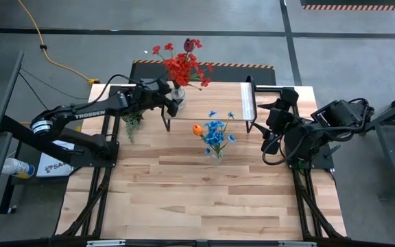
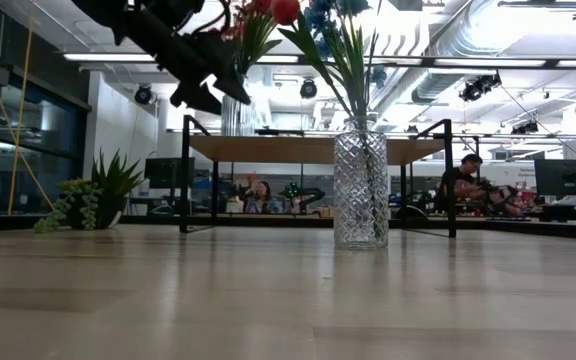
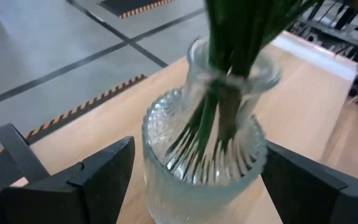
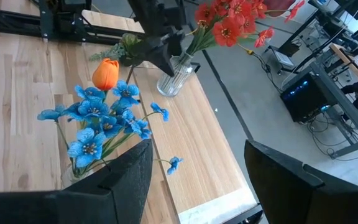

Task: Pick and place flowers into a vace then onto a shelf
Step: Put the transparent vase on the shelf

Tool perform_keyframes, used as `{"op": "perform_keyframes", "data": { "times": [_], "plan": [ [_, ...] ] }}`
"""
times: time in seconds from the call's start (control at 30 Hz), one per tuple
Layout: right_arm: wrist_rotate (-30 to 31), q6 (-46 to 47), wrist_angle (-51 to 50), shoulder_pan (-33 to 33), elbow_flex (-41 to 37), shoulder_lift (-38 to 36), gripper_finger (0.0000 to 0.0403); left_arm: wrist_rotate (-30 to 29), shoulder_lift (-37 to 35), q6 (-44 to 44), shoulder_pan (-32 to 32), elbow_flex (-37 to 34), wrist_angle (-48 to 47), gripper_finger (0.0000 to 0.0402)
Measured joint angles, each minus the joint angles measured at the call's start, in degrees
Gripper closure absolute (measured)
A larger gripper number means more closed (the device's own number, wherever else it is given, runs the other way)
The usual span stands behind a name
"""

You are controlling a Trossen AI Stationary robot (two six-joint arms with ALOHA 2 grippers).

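Red flowers [image 1: 182, 65] in their glass vase [image 3: 201, 162] sit on the shelf [image 1: 214, 103] upper centre, left gripper [image 3: 194, 180] fingers spread wide around, not clamping; next, back away cleanly, while right gripper [image 4: 194, 180], half-open and empty, waits.

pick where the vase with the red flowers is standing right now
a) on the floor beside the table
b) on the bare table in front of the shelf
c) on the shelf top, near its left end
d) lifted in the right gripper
c: the overhead view shows the vase with the red flowers on the shelf near its left end, with the open left gripper around it; the vase with the blue flowers stands on the table.
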Motion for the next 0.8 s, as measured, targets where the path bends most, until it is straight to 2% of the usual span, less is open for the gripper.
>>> {"op": "perform_keyframes", "data": {
  "times": [0.23, 0.47, 0.63, 0.8],
  "plan": [
    [-0.01, -0.26, -0.02, 0.01, 0.0, -0.01, 0.0158, 1.81, -5.98, 0.3, 0.0, 0.0, -7.43, 0.0037],
    [-0.38, -0.42, -0.04, 0.0, 0.0, 0.0, 0.0158, 2.25, -15.98, 0.22, 0.0, 0.0, -18.55, 0.0037],
    [-4.89, -0.36, -0.44, 0.0, 0.0, 0.0, 0.0158, 5.89, -23.71, -1.49, 0.0, 0.0, -23.1, 0.0037],
    [-11.36, 2.94, -2.38, 0.0, 0.0, 0.0, 0.0158, 13.44, -30.5, -4.72, 0.0, 0.0, -23.26, 0.0037]
  ]
}}
